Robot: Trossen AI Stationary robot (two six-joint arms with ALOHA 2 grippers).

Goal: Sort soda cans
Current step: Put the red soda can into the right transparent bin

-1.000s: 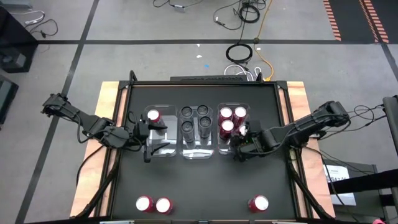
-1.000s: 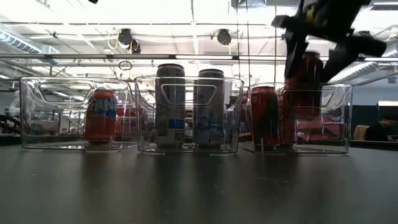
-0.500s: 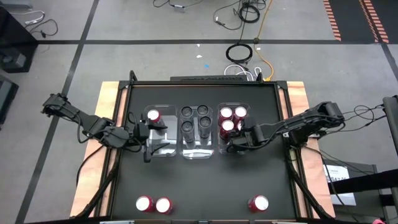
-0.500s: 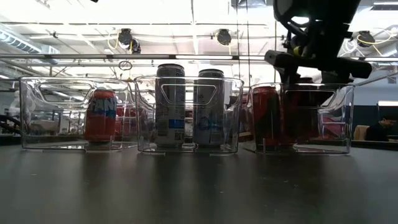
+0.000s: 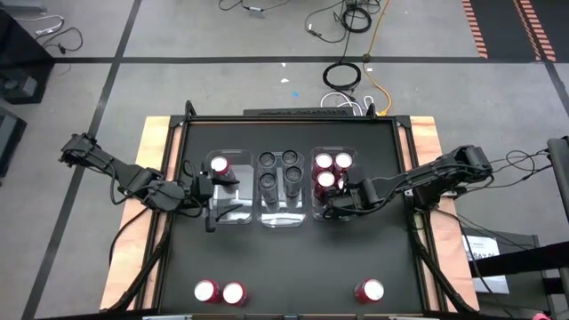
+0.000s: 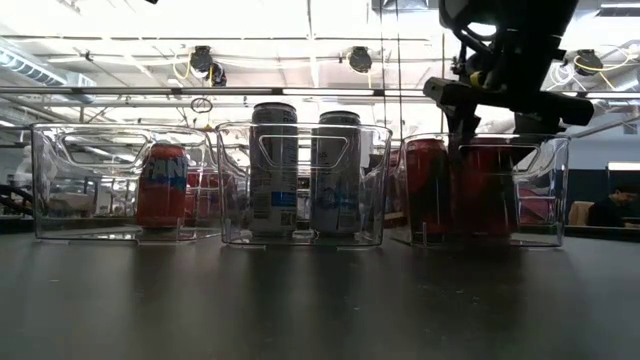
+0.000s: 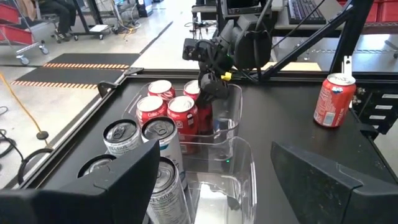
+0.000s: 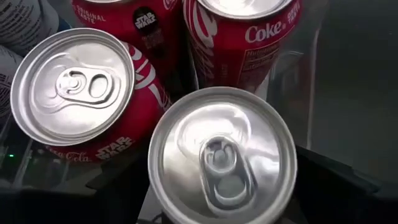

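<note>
Three clear bins are sitting side by side across the middle of the dark counter. The left bin is holding one red can at its far end. The middle bin is holding four dark cans. The right bin is holding red cans, and the right end effector is hovering over its near end, directly above a red can that is standing upright in the bin beside the others.

In the right wrist view that can's silvery top is filling the space between the two dark fingers, which are standing apart on either side of it; they are appearing to be clear of the can's wall, though the close view is making it hard to be sure. In the low view the fingers are reaching down just inside the bin's rim, spread wide about the can.

The left end effector is waiting at the near end of the left bin, its fingers spread open with nothing between them; the left wrist view is showing the two dark pads wide apart over the bin's clear wall.

Three more red cans are standing on the counter's near edge, well apart from the bins: a pair touching each other on the left and a single can on the right.
</note>
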